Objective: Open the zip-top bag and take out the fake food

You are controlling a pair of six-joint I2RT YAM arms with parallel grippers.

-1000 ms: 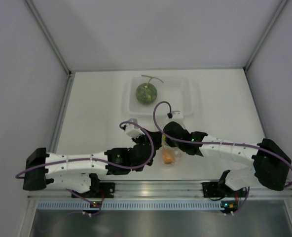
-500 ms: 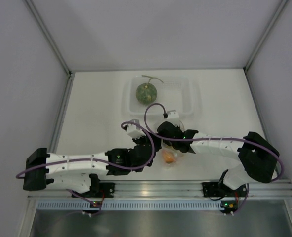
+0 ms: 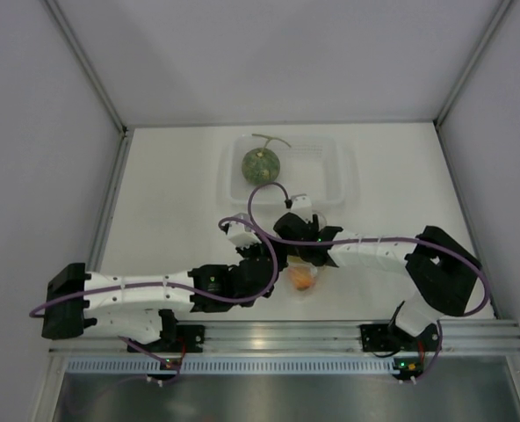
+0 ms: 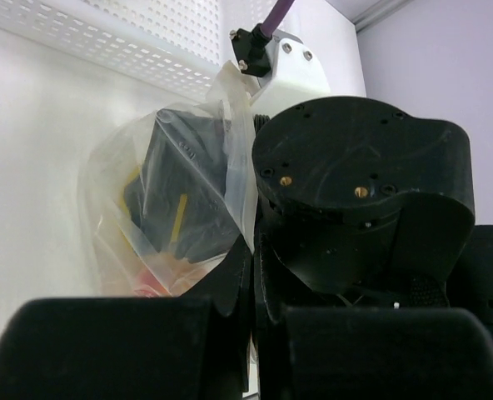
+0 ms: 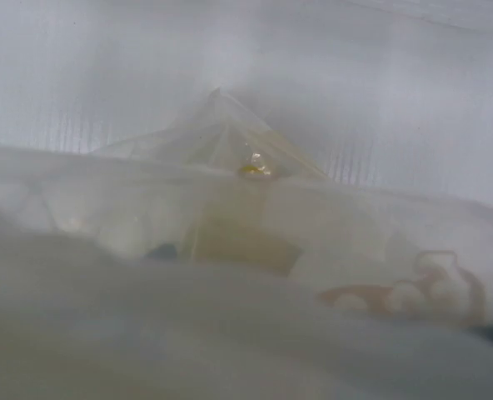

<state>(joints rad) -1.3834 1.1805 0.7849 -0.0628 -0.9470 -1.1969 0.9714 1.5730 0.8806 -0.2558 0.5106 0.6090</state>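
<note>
Above the middle of the white surface (image 3: 172,202), the left end effector (image 4: 252,265) is seen with its fingers pressed together. A fold of the zip-top bag (image 4: 105,192) is pinched between them. The bag is held upright just beyond the fingers, near the middle of the surface, and its clear film is crumpled. At the bottom of the bag an orange-red fruit (image 3: 302,278) is seen through the plastic. The right end effector (image 4: 178,204) is pushed down into the bag's mouth from above and its black body is plainly seen outside the film. Whether its fingers are spread or pressed together cannot be told. In the right wrist view only blurred plastic is shown, with a yellow speck and an orange-red patch behind it. Farther back, close behind the bag, a clear rigid tub (image 3: 334,186) is set on the surface. The green melon (image 3: 260,165) lies inside it toward the left.
</note>
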